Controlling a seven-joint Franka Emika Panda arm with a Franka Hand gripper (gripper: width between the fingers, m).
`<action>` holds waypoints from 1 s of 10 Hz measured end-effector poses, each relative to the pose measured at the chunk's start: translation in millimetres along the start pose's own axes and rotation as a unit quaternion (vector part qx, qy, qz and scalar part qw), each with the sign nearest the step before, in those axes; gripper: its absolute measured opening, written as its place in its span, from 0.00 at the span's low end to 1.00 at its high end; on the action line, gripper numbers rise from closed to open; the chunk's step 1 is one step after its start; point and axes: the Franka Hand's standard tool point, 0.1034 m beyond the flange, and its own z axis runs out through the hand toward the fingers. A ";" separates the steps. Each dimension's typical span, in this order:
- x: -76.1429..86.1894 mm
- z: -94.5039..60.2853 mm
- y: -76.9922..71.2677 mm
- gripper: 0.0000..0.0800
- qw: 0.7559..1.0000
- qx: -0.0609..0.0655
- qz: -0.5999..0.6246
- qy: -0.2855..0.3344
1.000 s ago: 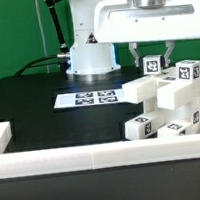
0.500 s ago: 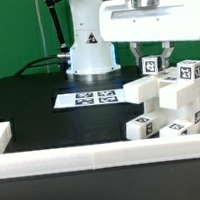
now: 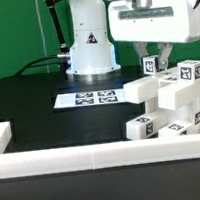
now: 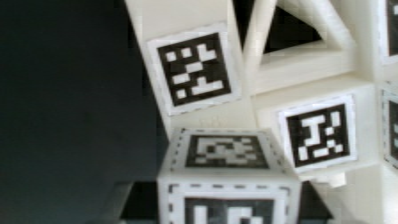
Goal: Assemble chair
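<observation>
The white chair (image 3: 174, 102) stands partly built at the exterior view's right, made of blocky tagged panels stacked on each other. My gripper (image 3: 156, 67) hangs right over it, its two fingers closed on the sides of a small upright tagged chair piece (image 3: 154, 63) at the top of the stack. In the wrist view that piece (image 4: 228, 185) fills the space between my gripper's fingers (image 4: 231, 208), with a tagged chair panel (image 4: 199, 68) and another tagged face (image 4: 320, 132) beyond it.
The marker board (image 3: 88, 96) lies flat on the black table (image 3: 33, 101), left of the chair in the exterior view. A low white wall (image 3: 84, 157) runs along the front, with a side wall (image 3: 5, 135) at the left. The robot base (image 3: 89, 51) stands behind.
My gripper hand has turned about its upright axis over the chair. The fingers stand as close together as before around the small tagged piece, which has stayed in place.
</observation>
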 end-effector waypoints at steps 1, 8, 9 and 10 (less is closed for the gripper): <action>-0.5 0.5 0.3 0.37 1.000 -0.001 -0.016 0.000; -8.0 2.7 -2.2 0.81 0.955 0.000 -0.297 0.002; -8.5 2.7 -2.4 0.81 0.944 0.000 -0.330 0.002; -9.0 2.3 -3.0 0.81 0.934 0.000 -0.358 0.003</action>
